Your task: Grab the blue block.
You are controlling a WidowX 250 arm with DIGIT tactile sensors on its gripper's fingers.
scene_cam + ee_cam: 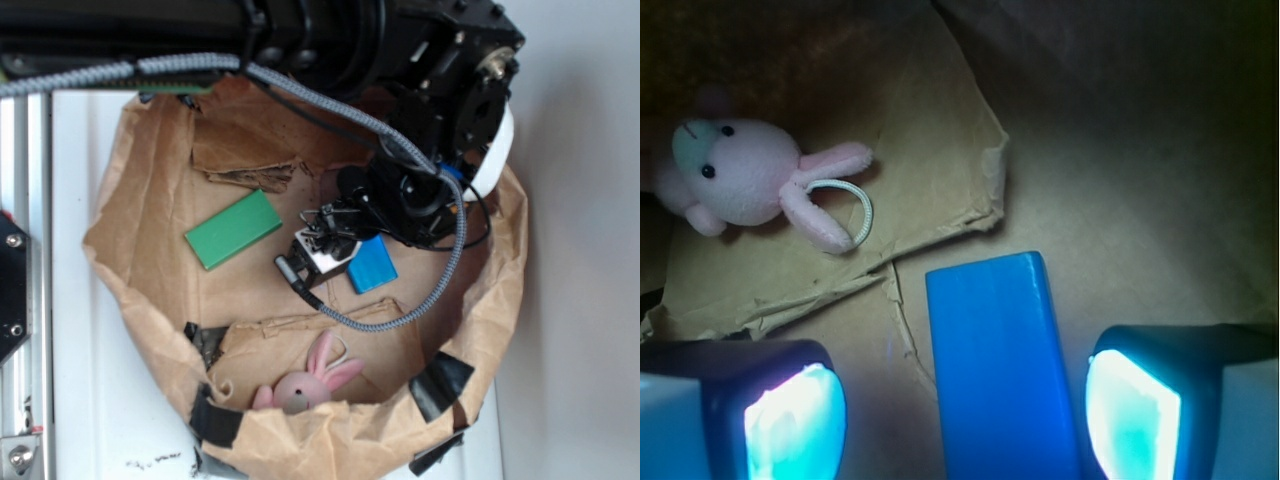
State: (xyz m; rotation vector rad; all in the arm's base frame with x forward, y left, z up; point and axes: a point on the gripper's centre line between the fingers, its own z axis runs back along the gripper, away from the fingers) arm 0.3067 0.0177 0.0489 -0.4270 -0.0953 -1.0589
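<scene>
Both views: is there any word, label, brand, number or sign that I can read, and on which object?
None can be read. The blue block, the green block, the pink bunny toy and the paper bag show no print. Dark marks on the white surface are too blurred to read.

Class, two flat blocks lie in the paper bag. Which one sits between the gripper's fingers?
The blue block. It lies between the open gripper's fingers, while the green block lies apart, to the left in the exterior view.
</scene>
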